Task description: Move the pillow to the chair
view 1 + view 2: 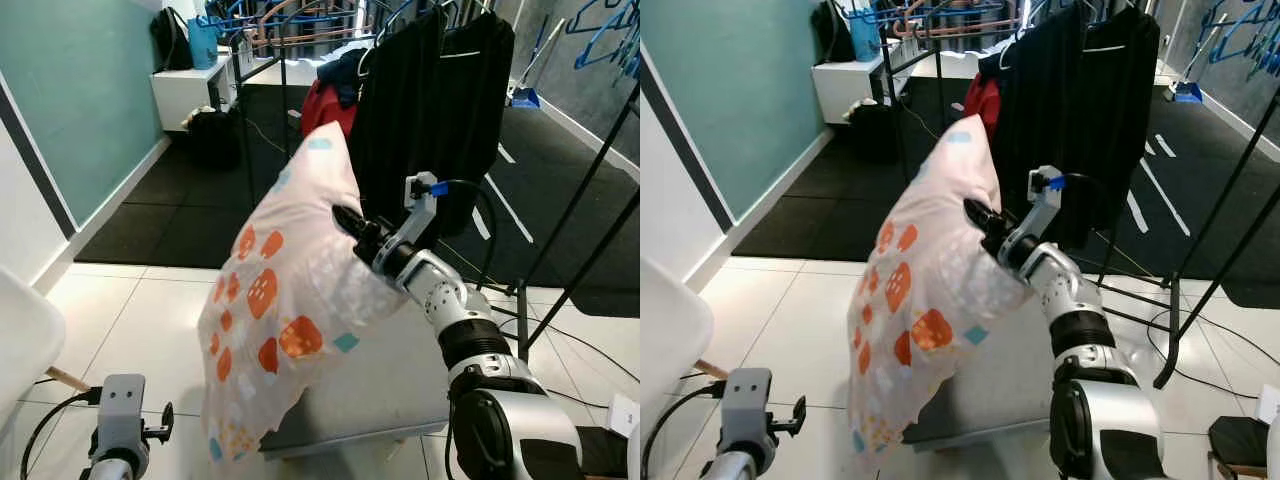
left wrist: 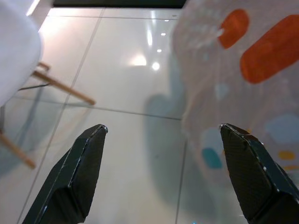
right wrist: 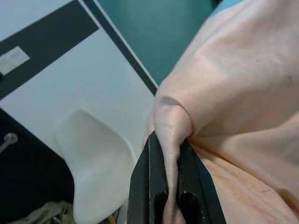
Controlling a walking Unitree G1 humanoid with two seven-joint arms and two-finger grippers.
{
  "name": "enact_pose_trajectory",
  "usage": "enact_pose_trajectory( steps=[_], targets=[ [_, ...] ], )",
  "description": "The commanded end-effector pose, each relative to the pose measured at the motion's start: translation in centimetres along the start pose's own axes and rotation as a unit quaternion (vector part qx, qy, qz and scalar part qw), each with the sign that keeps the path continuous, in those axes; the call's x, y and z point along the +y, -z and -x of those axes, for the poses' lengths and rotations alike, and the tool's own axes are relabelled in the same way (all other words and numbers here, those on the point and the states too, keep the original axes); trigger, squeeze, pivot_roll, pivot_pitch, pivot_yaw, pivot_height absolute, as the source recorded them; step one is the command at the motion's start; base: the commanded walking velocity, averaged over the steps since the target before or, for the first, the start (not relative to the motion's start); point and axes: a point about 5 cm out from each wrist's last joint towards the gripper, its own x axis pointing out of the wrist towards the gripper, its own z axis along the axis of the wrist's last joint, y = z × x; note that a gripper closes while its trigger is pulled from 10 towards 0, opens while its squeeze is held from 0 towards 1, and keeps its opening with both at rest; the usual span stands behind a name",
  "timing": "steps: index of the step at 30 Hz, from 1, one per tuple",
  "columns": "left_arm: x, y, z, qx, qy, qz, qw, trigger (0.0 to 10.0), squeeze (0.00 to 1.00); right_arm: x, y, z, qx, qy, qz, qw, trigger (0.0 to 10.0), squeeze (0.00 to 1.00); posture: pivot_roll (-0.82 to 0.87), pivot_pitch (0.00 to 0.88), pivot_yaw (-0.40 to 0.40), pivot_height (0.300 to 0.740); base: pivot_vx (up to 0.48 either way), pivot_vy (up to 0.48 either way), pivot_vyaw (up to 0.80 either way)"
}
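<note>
One pale pink pillow with orange and blue patches, one white moulded chair. Right hand pinching pillow fold; pillow hangs at hand's 8 o'clock. Left hand spread, low.

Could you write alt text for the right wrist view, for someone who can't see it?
The right gripper pinches a fold of the peach pillow between its two black fingers. Beyond stand a white chair and a white and teal wall.

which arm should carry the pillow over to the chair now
Right. The right gripper is shut on a fold of the pillow, held off the floor. The left gripper is open, low beside the white chair.
</note>
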Motion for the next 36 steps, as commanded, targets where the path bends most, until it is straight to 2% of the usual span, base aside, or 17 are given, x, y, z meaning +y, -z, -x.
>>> enact_pose_trajectory(
  steps=[1,14,18,30,36],
  targets=[
    [0.3,0.7,0.4,0.011,-0.003,-0.007,1.000,10.0,0.00,1.3,-1.3,-0.6,-0.024,-0.033,0.032,0.999,10.0,0.00,-0.15,0.023,-0.039,0.740,0.000,-0.480,0.80],
    [0.4,0.7,0.3,0.012,-0.005,-0.002,1.000,10.0,0.00,1.8,-1.2,-0.9,-0.023,-0.040,0.048,0.998,10.0,0.00,-0.15,0.023,-0.038,0.740,0.000,-0.478,0.80],
    [0.6,0.7,0.3,0.012,-0.011,0.008,1.000,10.0,0.00,1.9,-1.0,-0.8,-0.020,-0.041,0.049,0.998,10.0,0.00,-0.15,0.023,-0.036,0.740,0.000,0.000,0.80],
    [0.7,0.6,0.2,0.012,-0.009,0.003,1.000,10.0,0.00,2.4,-0.7,-1.1,-0.015,-0.055,0.054,0.997,10.0,0.00,-0.15,0.014,-0.036,0.740,0.000,0.000,0.80],
    [0.6,0.6,0.2,0.013,-0.005,-0.002,1.000,10.0,0.00,2.5,0.3,-1.0,-0.003,-0.057,0.052,0.997,10.0,0.00,-0.15,0.016,-0.033,0.740,0.000,0.000,0.80]
  ],
)
